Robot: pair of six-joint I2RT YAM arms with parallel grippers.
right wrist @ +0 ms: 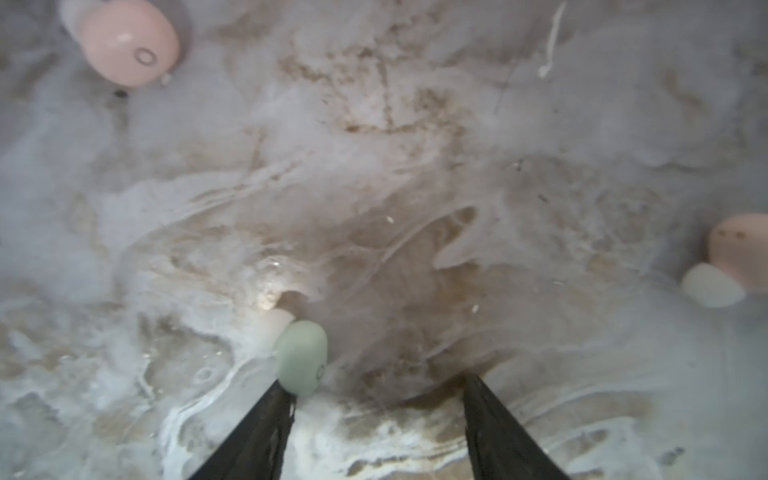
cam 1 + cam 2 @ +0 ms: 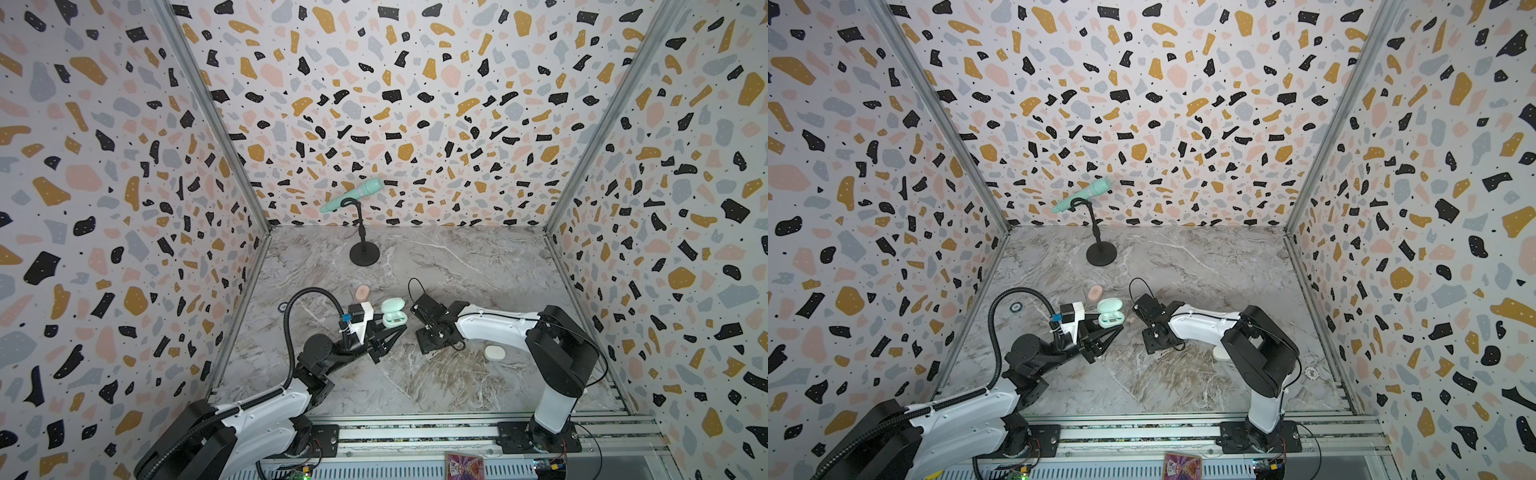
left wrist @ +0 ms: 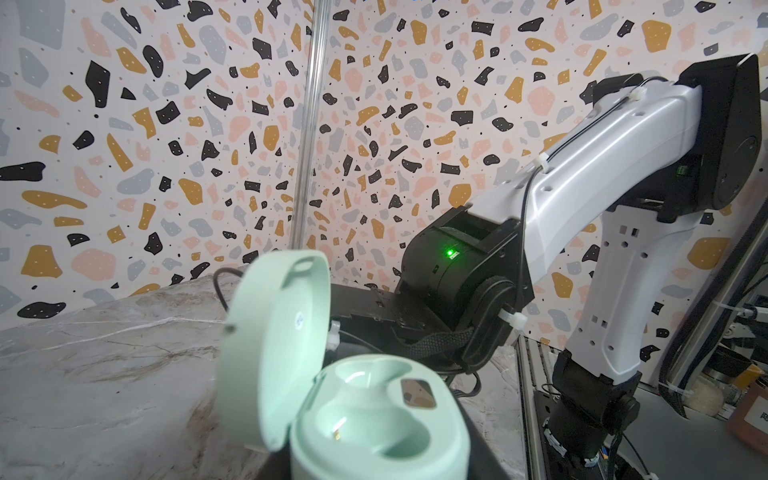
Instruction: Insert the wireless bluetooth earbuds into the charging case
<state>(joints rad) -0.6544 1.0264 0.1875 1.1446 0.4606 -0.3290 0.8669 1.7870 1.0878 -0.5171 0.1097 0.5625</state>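
1. Top views: the mint case (image 2: 392, 312) is held lid-up above the table (image 2: 457, 266), a bit left of middle. The left end effector (image 2: 390, 332) is right at its base.
2. Same views: the right end effector (image 2: 422, 318) points down at the table just right of the case. A shut pink case (image 2: 362, 292) lies just behind the mint one, and a white case (image 2: 495, 352) sits near the right arm. There's a mint mic (image 2: 353, 194) on a stand at the back. In a top view a tiny pink speck (image 2: 1131, 320) shows between the case and the right end effector. It looks like a bud, but it's too small to be sure.
3. Left wrist: the case (image 3: 374, 415) fills the lower part of the view with its lid (image 3: 274, 353) flipped up and both wells in plain sight. Dark fingers (image 3: 276, 465) hug the base on either side, so the left end effector is clamped on the case. The right arm (image 3: 602, 166) is beyond it.
4. Right wrist: the right end effector (image 1: 378, 382) stands wide and grips nothing. The mint bud (image 1: 301, 357) lies on the table (image 1: 415, 166) touching one fingertip, off to the side of the gap rather than in it.
5. Same view: two pink buds lie well apart from the mint one, one (image 1: 129, 41) across the table and one (image 1: 735, 245) at the edge of the view.
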